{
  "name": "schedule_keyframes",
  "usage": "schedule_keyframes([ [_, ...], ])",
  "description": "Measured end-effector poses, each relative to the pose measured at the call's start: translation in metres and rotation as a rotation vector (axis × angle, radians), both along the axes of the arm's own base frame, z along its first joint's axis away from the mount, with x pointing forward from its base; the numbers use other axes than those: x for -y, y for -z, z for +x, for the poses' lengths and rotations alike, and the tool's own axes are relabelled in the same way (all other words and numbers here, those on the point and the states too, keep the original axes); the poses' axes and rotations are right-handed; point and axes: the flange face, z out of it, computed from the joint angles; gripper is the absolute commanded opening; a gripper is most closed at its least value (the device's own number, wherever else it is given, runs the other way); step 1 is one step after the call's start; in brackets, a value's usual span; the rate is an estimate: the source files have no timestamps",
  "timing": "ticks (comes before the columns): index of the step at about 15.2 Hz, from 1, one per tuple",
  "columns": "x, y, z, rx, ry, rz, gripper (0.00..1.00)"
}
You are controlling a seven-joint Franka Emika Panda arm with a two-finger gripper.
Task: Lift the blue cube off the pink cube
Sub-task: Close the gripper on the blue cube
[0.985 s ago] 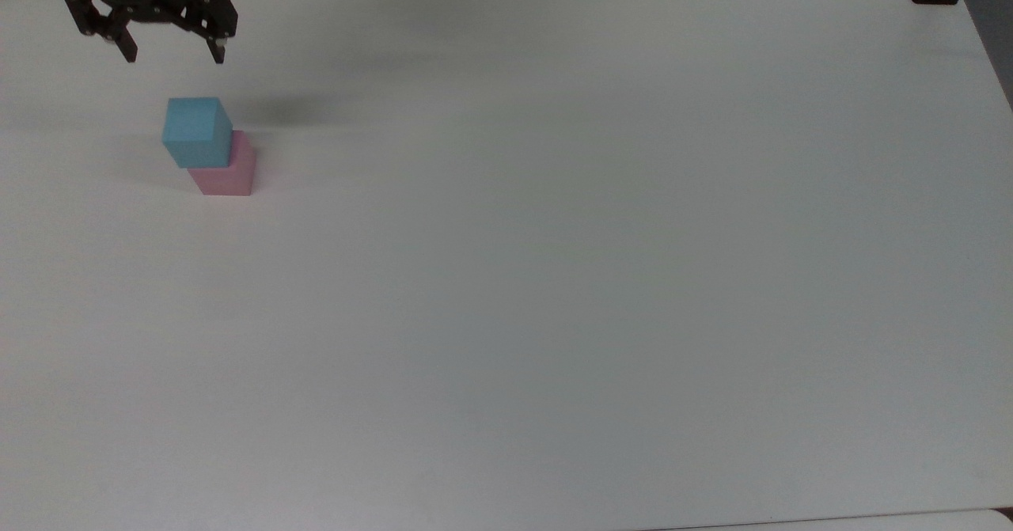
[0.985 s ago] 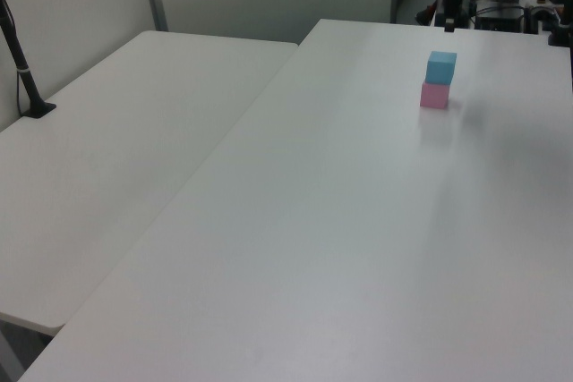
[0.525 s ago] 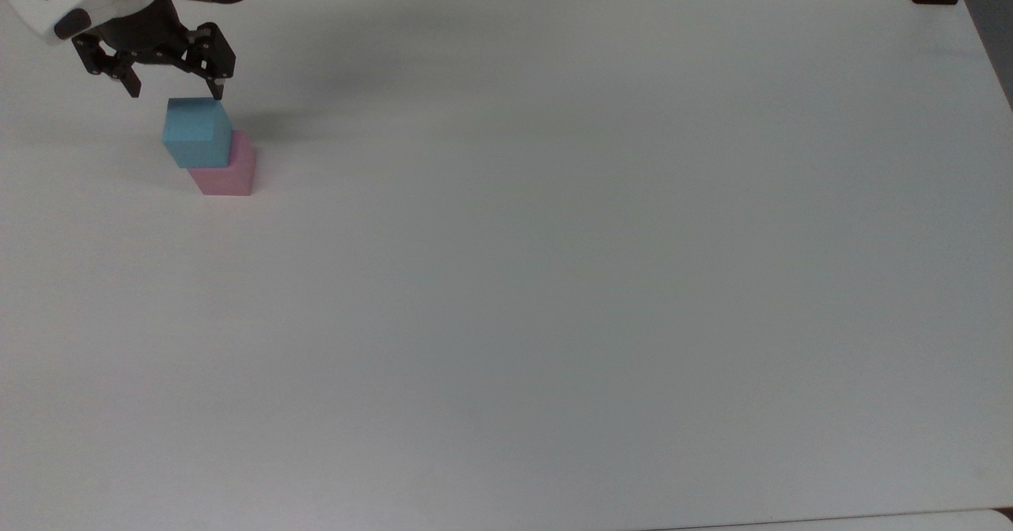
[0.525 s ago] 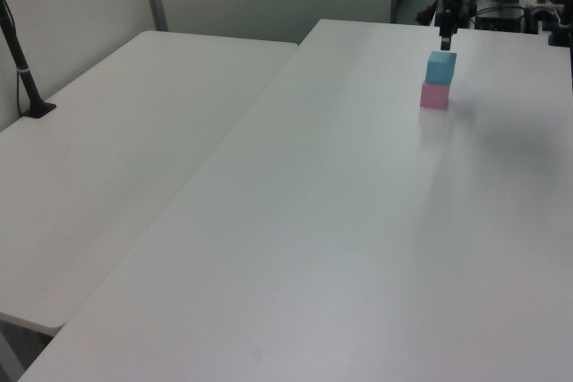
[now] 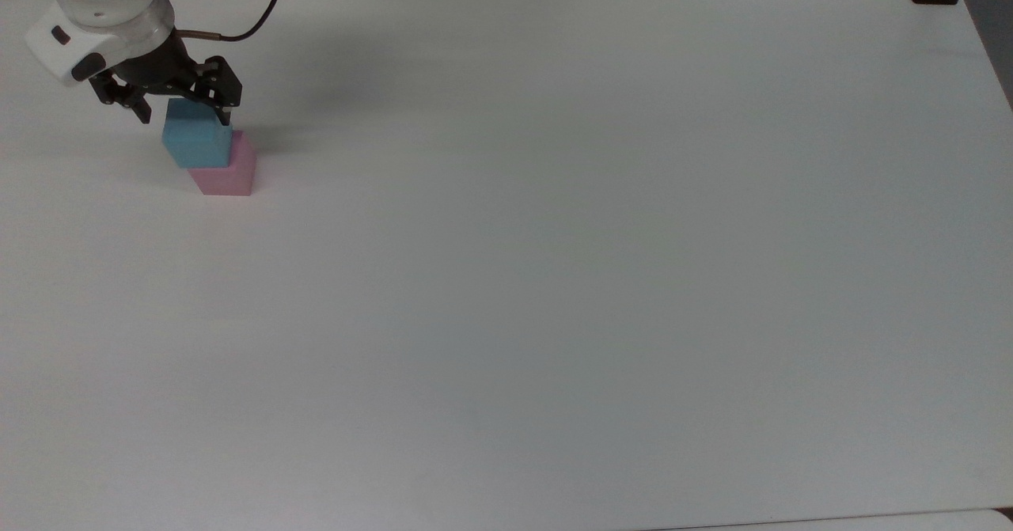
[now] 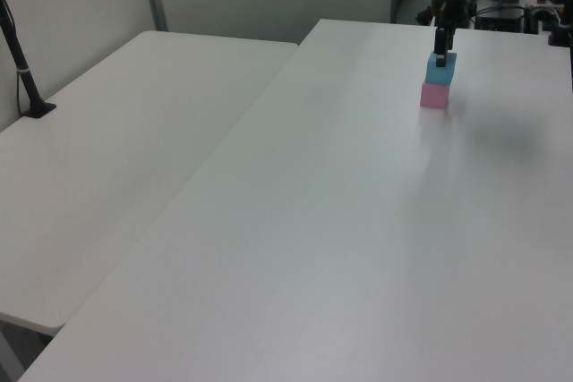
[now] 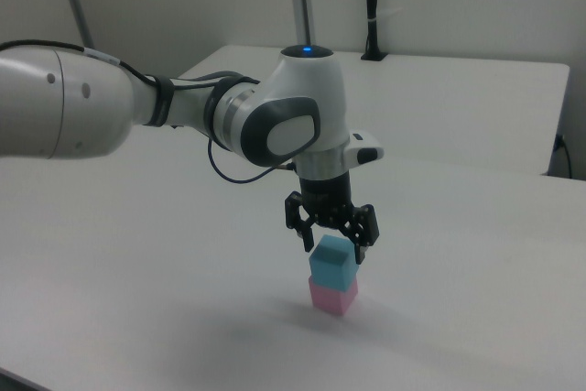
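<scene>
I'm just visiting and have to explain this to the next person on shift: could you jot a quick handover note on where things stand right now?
End effector: open, fingers straddling the top of the blue cube, not closed on it.
Blue cube: sitting on the pink cube, near the top view's far left corner of the white table.
Done: approach and descent over the stack.
Left: close on the blue cube, lift it off, set it on the table beside the pink one.

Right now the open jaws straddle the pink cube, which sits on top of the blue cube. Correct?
Not quite: the stacking is reversed. The right view shows the blue cube sitting on top of the pink cube, and the gripper has its open jaws straddling the blue one. The pink cube rests on the table.
</scene>
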Motion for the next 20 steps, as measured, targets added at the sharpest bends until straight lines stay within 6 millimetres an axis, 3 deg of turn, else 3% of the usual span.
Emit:
schedule_keyframes([
  [2, -0.001, 0.005, 0.001, -0.007, -0.003, 0.003, 0.71],
  [7, -0.005, 0.007, 0.004, -0.009, -0.009, 0.005, 0.71],
  [14, -0.005, -0.021, 0.005, 0.021, -0.01, -0.005, 0.72],
  [16, -0.005, -0.022, 0.005, 0.023, -0.011, -0.006, 0.83],
  [17, -0.006, -0.022, 0.005, 0.023, -0.011, -0.006, 0.97],
  [20, -0.006, -0.021, 0.005, 0.021, -0.019, -0.005, 1.0],
])
